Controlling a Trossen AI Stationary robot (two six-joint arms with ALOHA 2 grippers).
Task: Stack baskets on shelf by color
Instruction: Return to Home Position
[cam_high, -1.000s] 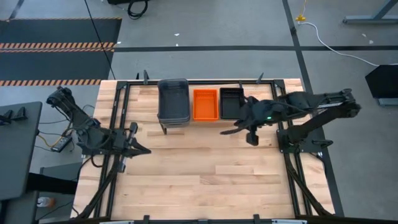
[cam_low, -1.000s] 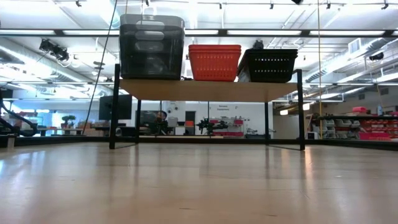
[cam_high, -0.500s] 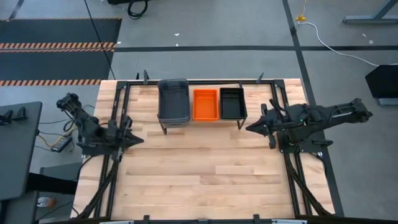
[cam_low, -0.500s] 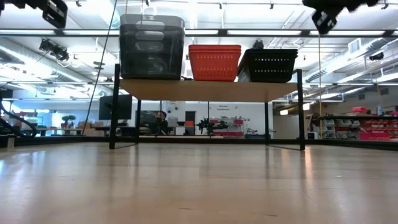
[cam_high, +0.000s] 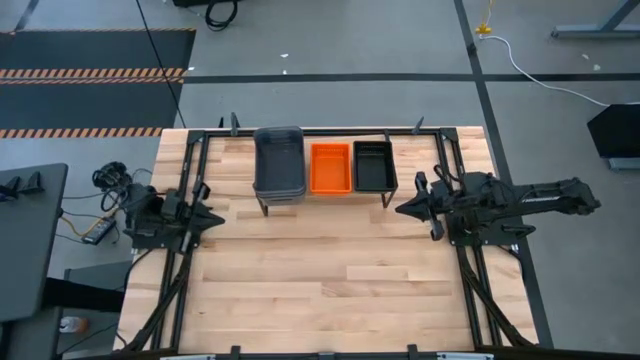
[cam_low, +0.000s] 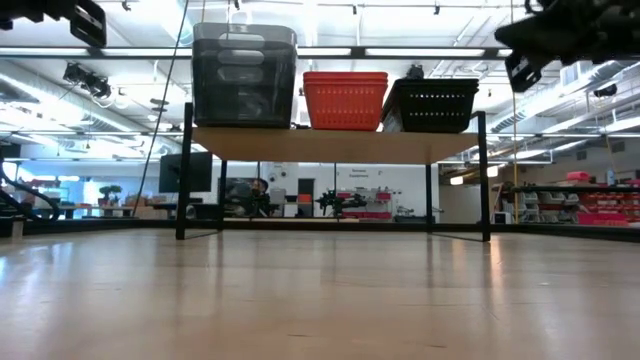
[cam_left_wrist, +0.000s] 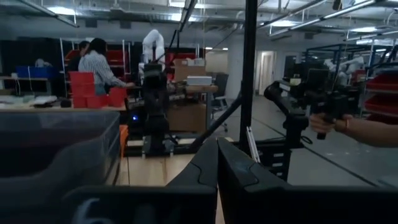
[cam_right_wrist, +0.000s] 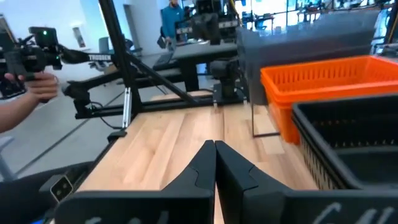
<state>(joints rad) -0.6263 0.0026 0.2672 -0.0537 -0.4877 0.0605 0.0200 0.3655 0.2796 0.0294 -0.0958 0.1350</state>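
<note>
From above, the three stacks stand side by side on the shelf (cam_high: 265, 203) at the desk's (cam_high: 320, 285) far edge: grey baskets (cam_high: 278, 160) towards the left, orange baskets (cam_high: 331, 167) in the middle, black baskets (cam_high: 373, 165) towards the right. Each has its long axis running from the near edge to the far edge. The left pincer (cam_high: 215, 217) sits near the desk's left edge and the right pincer (cam_high: 404, 208) near its right edge, both pointing inward, the left apart from the shelf and the right close to its near right corner. The left is nearer the grey stack, the right nearer the black.

At desk height, the stacks rest on the shelf's pale board, grey tallest, and nothing lies on the desk under it. Both arms hang high, at the upper corners.

Past the left pincer's fingers (cam_left_wrist: 233, 177), which are pressed together and hold nothing, the grey stack's wall (cam_left_wrist: 56, 149) lies close to one side. A person's hand (cam_left_wrist: 323, 123) holds a device beyond the desk.

The right pincer's fingers (cam_right_wrist: 233, 177) are likewise pressed together and empty. The black stack is nearest, then orange, then grey.

Sorting looks finished. Pulling back should only need to lead each arm away from the shelf, towards its own side.
</note>
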